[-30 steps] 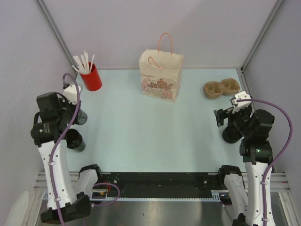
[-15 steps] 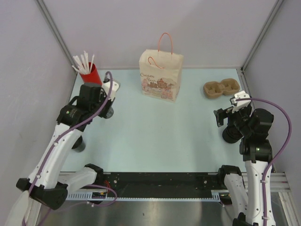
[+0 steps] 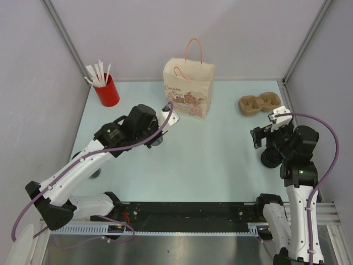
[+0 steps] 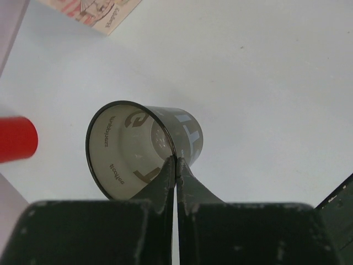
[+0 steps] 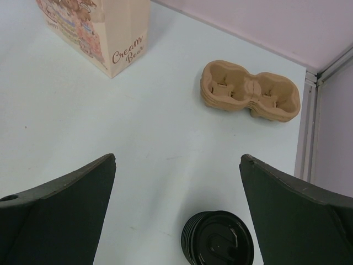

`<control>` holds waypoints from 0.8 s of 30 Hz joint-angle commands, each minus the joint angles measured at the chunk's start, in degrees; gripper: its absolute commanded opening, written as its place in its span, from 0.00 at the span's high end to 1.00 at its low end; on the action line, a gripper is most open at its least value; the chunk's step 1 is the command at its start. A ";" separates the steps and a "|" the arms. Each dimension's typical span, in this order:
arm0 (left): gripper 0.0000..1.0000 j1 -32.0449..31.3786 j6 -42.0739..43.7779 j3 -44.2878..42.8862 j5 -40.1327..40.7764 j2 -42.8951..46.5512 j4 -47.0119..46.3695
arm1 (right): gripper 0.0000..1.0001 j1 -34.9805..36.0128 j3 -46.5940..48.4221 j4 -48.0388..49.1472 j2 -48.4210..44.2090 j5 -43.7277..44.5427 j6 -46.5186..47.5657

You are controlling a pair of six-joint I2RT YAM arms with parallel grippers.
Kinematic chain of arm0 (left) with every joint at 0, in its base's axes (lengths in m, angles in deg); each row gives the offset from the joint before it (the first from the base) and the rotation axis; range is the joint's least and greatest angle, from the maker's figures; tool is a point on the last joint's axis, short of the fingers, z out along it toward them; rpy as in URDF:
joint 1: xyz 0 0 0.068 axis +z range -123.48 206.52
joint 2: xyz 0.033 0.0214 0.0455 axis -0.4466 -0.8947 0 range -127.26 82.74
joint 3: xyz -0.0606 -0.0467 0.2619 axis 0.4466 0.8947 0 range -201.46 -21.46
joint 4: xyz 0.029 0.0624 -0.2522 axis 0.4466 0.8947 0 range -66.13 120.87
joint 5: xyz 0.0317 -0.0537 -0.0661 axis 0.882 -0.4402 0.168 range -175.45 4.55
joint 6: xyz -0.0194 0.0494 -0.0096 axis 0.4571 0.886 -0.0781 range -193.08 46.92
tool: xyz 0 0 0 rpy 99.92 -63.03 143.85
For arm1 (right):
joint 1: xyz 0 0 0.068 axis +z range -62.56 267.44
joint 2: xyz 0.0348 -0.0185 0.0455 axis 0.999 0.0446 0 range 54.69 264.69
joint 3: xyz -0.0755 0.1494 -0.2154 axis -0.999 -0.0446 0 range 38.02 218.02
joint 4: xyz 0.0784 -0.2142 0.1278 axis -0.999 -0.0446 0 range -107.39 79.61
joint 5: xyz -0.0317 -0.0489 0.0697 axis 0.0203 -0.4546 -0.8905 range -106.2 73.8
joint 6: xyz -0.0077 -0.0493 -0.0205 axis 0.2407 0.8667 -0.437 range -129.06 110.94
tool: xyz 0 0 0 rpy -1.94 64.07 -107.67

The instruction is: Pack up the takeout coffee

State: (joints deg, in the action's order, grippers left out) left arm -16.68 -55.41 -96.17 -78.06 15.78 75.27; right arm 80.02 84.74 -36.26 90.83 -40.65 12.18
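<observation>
The takeout coffee (image 4: 129,152), a smoky-grey see-through cup with pale lettering, hangs tilted above the table, its mouth facing the left wrist camera. My left gripper (image 4: 176,164) is shut on its rim, one finger inside and one outside. In the top view the left gripper (image 3: 161,132) hovers just left of and in front of the paper bag (image 3: 188,88), and only a dark sliver of the cup (image 3: 156,142) shows below it. My right gripper (image 5: 177,159) stands wide open and holds nothing, at the right side of the table (image 3: 263,135).
A stack of black lids (image 5: 218,241) sits under the right gripper. A brown cardboard cup carrier (image 3: 260,104) lies at the back right. The red cup of white straws (image 3: 106,88) stands at the back left. Another dark cup (image 3: 95,173) peeks out beside the left arm.
My left arm has swung from the table's left edge toward the middle, carrying the cup up to the paper bag. The right arm has not moved.
</observation>
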 commanded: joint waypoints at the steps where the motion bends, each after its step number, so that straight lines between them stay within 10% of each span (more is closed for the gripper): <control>1: 1.00 -5.12 4.21 -0.17 0.51 -0.28 -4.02 | 0.00 -0.31 -0.05 1.96 0.51 0.36 0.39; 24: 1.00 -19.63 9.75 13.98 -2.21 -12.58 -25.82 | 0.00 0.21 -0.23 3.02 1.56 3.44 0.56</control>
State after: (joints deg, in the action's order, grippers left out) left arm -33.51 -46.03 -83.78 -79.67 4.55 55.09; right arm 80.09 84.74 -35.36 92.54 -38.27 12.24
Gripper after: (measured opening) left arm 0.006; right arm 0.994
